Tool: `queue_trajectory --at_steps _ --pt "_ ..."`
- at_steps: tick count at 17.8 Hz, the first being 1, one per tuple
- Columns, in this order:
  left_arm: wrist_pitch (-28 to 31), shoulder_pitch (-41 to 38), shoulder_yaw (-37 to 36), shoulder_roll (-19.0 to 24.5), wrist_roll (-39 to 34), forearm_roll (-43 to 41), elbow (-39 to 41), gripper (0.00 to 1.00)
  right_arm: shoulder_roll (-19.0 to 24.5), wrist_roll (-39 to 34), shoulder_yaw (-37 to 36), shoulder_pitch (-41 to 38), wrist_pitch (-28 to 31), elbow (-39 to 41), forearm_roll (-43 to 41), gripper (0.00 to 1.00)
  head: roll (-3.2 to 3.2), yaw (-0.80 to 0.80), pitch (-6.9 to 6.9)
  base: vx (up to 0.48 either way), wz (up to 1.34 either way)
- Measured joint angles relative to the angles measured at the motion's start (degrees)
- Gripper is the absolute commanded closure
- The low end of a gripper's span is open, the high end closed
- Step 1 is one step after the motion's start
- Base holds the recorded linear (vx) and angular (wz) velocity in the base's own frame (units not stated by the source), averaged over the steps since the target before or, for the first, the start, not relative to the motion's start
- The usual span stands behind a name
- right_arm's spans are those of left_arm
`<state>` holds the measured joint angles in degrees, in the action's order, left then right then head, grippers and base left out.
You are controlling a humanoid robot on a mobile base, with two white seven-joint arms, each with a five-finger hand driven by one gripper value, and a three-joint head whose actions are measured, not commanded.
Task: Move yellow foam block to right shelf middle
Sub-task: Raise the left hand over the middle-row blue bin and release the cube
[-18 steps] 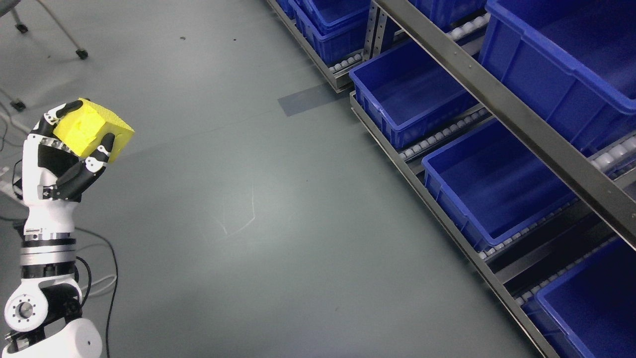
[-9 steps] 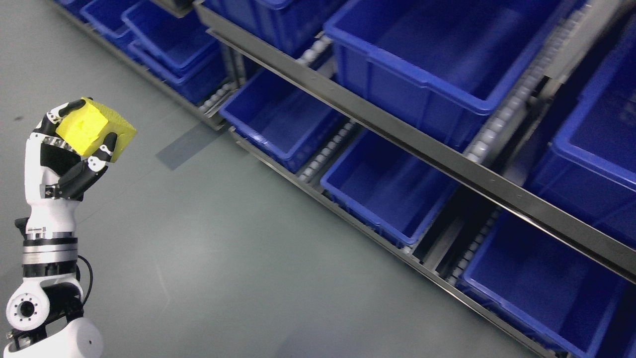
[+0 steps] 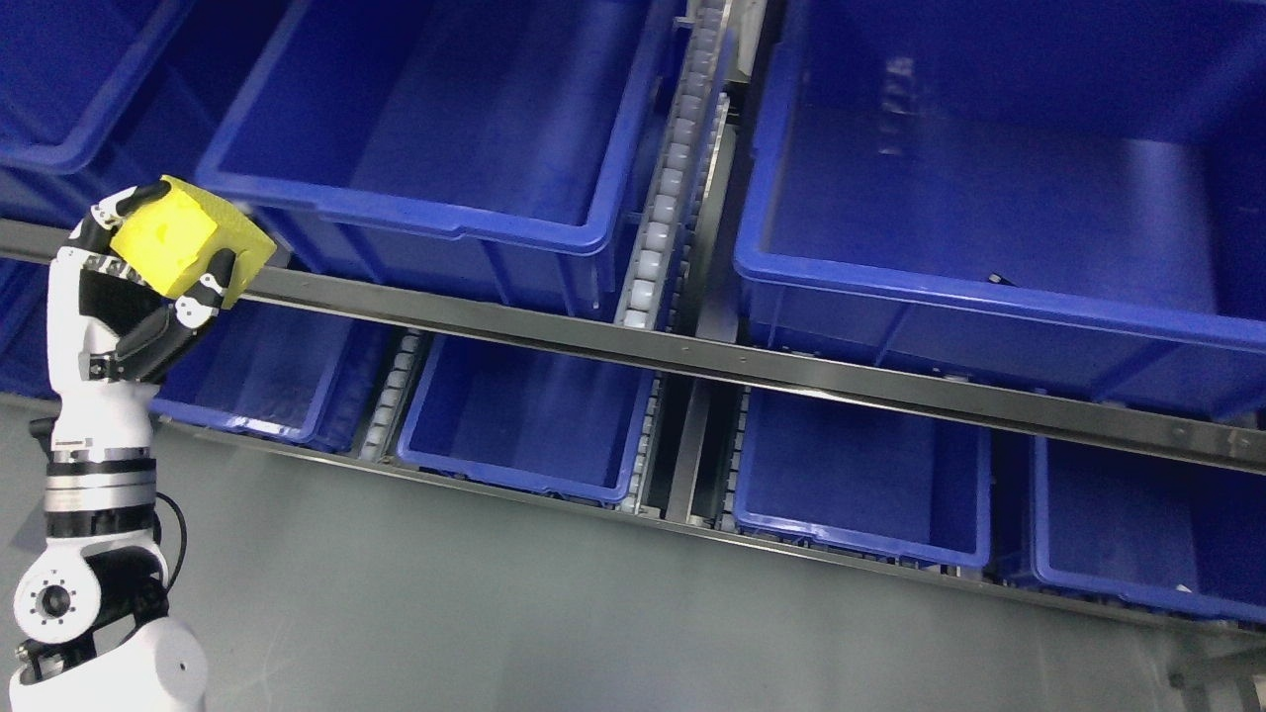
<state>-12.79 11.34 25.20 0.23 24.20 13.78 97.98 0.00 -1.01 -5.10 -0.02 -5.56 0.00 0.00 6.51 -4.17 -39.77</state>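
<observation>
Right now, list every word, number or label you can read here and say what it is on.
None can be read.
The blue bins and the metal shelf rail show no labels.
The yellow foam block in the left hand is plain.
The markings on the wrist are too small to read.

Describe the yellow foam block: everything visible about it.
The yellow foam block is a bright yellow, roughly cuboid chunk with a matte, slightly porous look and soft edges. It sits tilted, one corner pointing up, at the picture's left. The left hand grasps it, raised upright: black-tipped fingers press its lower front face, another wraps its upper left corner. It is held in the air in front of the shelf rail, inside no blue bin.
</observation>
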Motion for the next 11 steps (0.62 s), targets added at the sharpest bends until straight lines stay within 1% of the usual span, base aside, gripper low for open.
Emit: queue_trajectory --at_steps 1,3,6,9,10,11 --pt "0.93 1.86 -0.07 0.24 0.03 -0.01 0.09 0.64 0.0 0.0 0.0 -0.01 0.02 0.0 0.0 0.0 0.0 0.0 0.0 0.085 -0.61" --pt "5.41 6.37 -0.16 0.59 -0.01 0.0 0.19 0.64 0.0 0.0 0.0 0.0 0.05 0.0 0.0 0.0 0.0 0.0 0.0 0.068 -0.47" --pt "15.56 16.13 -0.74 0.55 -0.39 -0.15 0.31 0.64 0.0 0.0 0.0 0.01 0.07 0.0 0.0 0.0 0.0 0.0 0.0 0.05 -0.27" --pt "24.94 23.75 -2.22 0.37 -0.93 -1.94 0.38 0.64 0.0 0.0 0.0 0.02 0.07 0.0 0.0 0.0 0.0 0.0 0.0 0.028 -0.13" --pt "28.19 25.87 -2.87 0.3 -1.03 -2.92 0.43 0.6 0.0 0.0 0.0 0.02 0.07 0.0 0.0 0.0 0.0 0.0 0.0 0.01 -0.05" --pt "32.11 27.85 -3.64 0.26 -1.12 -4.06 0.44 0.5 0.0 0.0 0.0 0.02 0.07 0.0 0.0 0.0 0.0 0.0 0.0 0.01 -0.05"
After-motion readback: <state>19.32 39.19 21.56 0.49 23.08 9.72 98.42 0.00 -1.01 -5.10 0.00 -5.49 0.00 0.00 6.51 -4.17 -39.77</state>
